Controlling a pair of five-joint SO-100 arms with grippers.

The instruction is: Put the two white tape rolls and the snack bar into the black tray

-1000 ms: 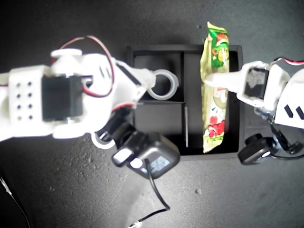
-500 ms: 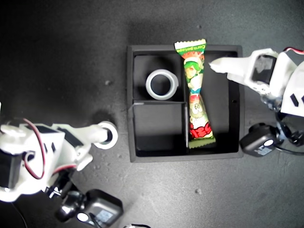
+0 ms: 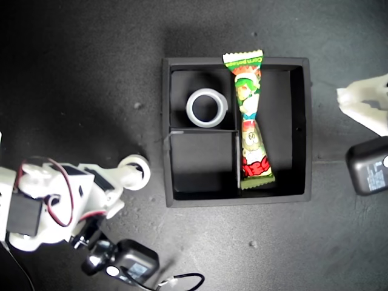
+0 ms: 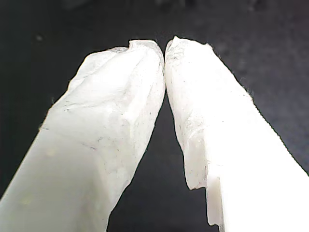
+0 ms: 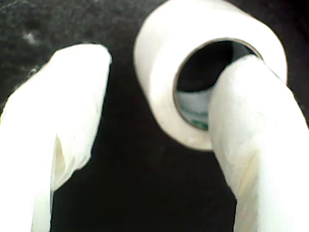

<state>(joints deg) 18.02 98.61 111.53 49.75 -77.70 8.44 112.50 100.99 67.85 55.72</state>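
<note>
The black tray (image 3: 306,127) sits mid-scene in the exterior view. One white tape roll (image 3: 207,108) lies in its upper small compartment. The snack bar (image 3: 250,124) lies along the long compartment, its top end resting over the tray's far wall. The other white tape roll (image 3: 137,171) (image 5: 159,87) rests on the dark surface just outside the tray, on the exterior view's left. My second gripper (image 3: 130,176) (image 5: 169,60) is open, with one finger (image 5: 251,125) through the roll's hole and the other outside, apart from it. My first gripper (image 3: 347,97) (image 4: 165,48) is shut on nothing, at the exterior view's right edge.
The tray's lower small compartment (image 3: 203,162) holds nothing. A black camera module (image 3: 368,165) hangs on the first arm at the exterior view's right. Another module (image 3: 130,264) and a cable (image 3: 182,280) lie at the lower left of the exterior view.
The first gripper let the snack bar go into the long compartment and withdrew to the exterior view's right. The second arm swung from over the tray to the outside roll.
</note>
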